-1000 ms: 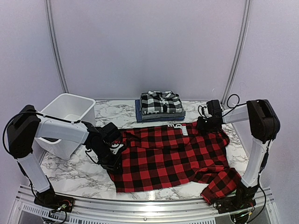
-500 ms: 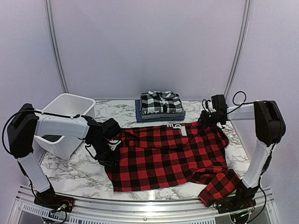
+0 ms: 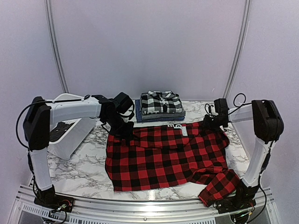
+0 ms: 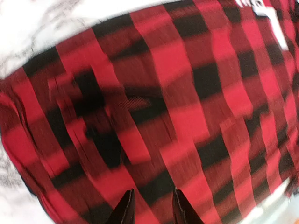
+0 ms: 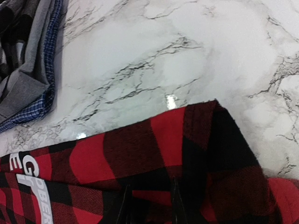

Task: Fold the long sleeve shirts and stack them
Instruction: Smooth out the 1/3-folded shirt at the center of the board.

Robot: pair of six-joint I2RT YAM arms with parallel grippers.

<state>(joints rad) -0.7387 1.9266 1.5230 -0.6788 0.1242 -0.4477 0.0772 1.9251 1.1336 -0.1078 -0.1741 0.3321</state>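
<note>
Left pincer and right pincer, jaws slightly parted, sit at the 10 and 2 o'clock corners of the red-and-black buffalo check shirt spread mid-counter. Neither grips cloth. The shirt's 5 o'clock sleeve overhangs the near edge and could drag a fold askew.

Before you, one shirt lies spread flat in the middle of the table; the stack of folded shirts sits just behind it at 12 o'clock, and the tub stands at 10 o'clock, beyond its left edge
</note>
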